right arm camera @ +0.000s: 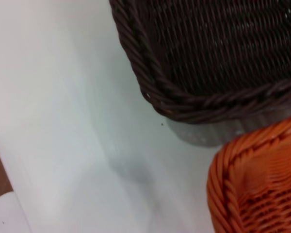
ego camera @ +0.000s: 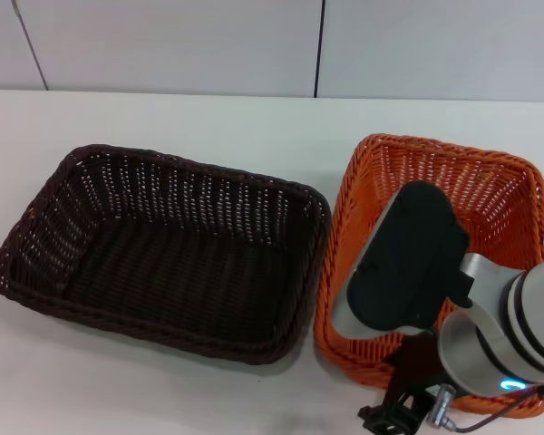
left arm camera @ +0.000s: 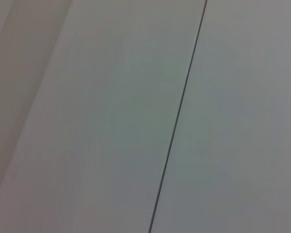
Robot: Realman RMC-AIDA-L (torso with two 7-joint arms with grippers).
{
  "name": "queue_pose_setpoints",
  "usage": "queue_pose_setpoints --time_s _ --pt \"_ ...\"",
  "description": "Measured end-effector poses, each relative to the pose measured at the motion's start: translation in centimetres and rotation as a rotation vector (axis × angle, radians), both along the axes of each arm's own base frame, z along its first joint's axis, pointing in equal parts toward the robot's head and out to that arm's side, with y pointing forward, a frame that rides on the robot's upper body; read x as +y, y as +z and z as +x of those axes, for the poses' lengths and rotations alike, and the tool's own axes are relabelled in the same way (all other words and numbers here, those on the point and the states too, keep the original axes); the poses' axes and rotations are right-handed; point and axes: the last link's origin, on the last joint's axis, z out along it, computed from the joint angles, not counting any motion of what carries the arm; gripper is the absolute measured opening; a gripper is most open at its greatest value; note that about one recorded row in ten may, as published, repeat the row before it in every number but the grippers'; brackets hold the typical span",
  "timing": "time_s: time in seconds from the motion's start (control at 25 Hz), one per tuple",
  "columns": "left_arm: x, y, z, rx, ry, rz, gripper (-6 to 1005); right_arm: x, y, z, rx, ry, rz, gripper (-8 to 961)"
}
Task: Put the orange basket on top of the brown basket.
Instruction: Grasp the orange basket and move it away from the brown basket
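On the white worktop (ego camera: 163, 390) stand two baskets, one of each colour, side by side with their facing rims touching or very nearly so. One orange basket (ego camera: 503, 195) sits on the robot's right; one brown basket (ego camera: 163, 254) sits to its left. Both are upright and hold nothing.

Judged from the openwork weave, the orange basket is light and fairly stiff, with some give in the sloping sides. Its braided rim looks like the firmest place to take hold; the weave offers good friction, so slippage seems unlikely. A one-sided grip on the rim would probably let the tray tilt.

Only one arm is at work. The right gripper (ego camera: 408, 412) hangs over the near part of the orange basket; whether its fingers are open or closed cannot be told, as the wrist housing hides them. The left gripper is out of sight; its wrist camera faces a plain wall panel (left arm camera: 111, 121).
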Motion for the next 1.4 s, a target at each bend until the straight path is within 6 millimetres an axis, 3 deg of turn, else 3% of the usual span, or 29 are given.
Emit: queue_pose_setpoints --time_s 0.28,0.76,0.96,1.4 --pt "-0.1 0.1 0.0 0.002 0.001 0.001 602 0.9 0.6 0.3 -0.018 0.011 0.068 633" --pt "-0.5 0.8 0.2 0.021 0.0 0.019 602 1.2 0.6 0.0 -0.02 0.039 0.087 266" --pt "-0.5 0.8 0.3 0.025 -0.003 0.02 602 1.7 1.0 -0.3 -0.022 0.058 0.13 155" --pt "-0.3 1.0 0.5 0.028 -0.01 0.022 602 2.9 2.7 -1.3 -0.017 0.099 0.251 138"
